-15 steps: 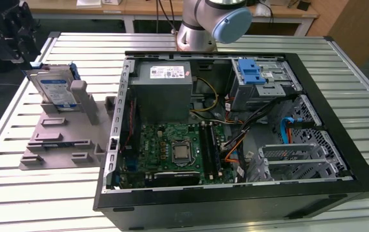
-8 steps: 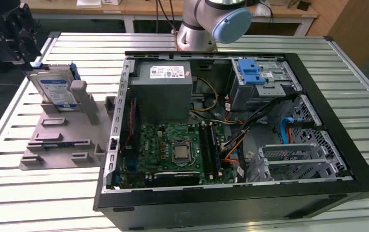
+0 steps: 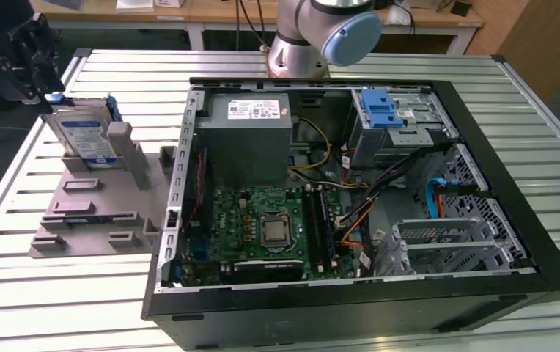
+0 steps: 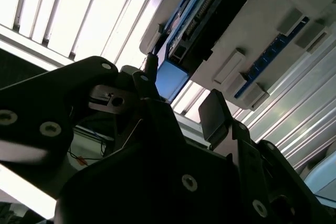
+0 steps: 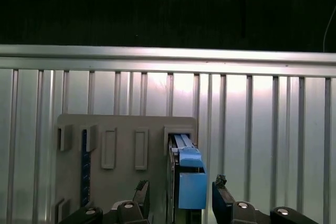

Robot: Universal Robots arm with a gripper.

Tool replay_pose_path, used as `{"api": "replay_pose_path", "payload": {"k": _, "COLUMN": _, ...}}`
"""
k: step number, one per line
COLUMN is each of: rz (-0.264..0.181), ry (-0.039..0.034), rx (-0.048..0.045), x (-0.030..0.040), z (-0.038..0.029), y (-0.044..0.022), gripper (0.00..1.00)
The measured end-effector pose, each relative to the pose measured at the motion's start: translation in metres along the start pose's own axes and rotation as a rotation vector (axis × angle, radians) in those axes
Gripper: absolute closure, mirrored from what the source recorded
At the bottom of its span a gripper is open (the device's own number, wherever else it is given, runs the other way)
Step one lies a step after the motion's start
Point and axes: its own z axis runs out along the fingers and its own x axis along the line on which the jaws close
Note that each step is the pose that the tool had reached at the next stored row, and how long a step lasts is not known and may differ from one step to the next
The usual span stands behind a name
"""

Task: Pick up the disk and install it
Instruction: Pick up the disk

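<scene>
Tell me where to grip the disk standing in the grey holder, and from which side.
Probably the exposed blue carrier end of the disk, pinched across its broad faces, approaching straight down from above. It stands on edge in a slot, leaving that end free; the open gripper straddles it.

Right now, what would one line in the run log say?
hand: open, at disk | disk: upright in holder, ungripped | case: open
</scene>
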Motion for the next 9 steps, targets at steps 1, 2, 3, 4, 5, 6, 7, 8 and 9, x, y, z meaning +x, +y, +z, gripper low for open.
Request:
{"api": "replay_pose_path", "payload": {"k": 1, "rz": 0.0, "ry": 0.0, "rx": 0.0, "x": 0.0, "z": 0.0016, "y": 0.0002, "gripper": 0.42}}
{"api": "replay_pose_path", "payload": {"k": 2, "rz": 0.0, "ry": -0.0001, "rx": 0.0, "x": -0.0001, "z": 0.0031, "y": 0.0003, "gripper": 0.42}}
{"api": "replay_pose_path", "payload": {"k": 3, "rz": 0.0, "ry": -0.0001, "rx": -0.0001, "x": -0.0002, "z": 0.0045, "y": 0.0004, "gripper": 0.42}}
{"api": "replay_pose_path", "payload": {"k": 4, "rz": 0.0, "ry": -0.0001, "rx": 0.0, "x": -0.0004, "z": 0.006, "y": 0.0004, "gripper": 0.42}}
{"api": "replay_pose_path", "payload": {"k": 5, "rz": 0.0, "ry": -0.0002, "rx": 0.0, "x": -0.0005, "z": 0.0071, "y": 0.0004, "gripper": 0.42}}
{"api": "replay_pose_path", "payload": {"k": 6, "rz": 0.0, "ry": -0.0002, "rx": 0.0, "x": -0.0006, "z": 0.0079, "y": 0.0003, "gripper": 0.42}}
{"api": "replay_pose_path", "payload": {"k": 7, "rz": 0.0, "ry": -0.0001, "rx": -0.0002, "x": -0.0006, "z": 0.0081, "y": 0.0003, "gripper": 0.42}}
{"api": "replay_pose_path", "payload": {"k": 8, "rz": 0.0, "ry": 0.0, "rx": -0.0003, "x": -0.0006, "z": 0.008, "y": 0.0004, "gripper": 0.42}}
{"api": "replay_pose_path", "payload": {"k": 9, "rz": 0.0, "ry": -0.0001, "rx": -0.0001, "x": -0.0008, "z": 0.0082, "y": 0.0004, "gripper": 0.42}}
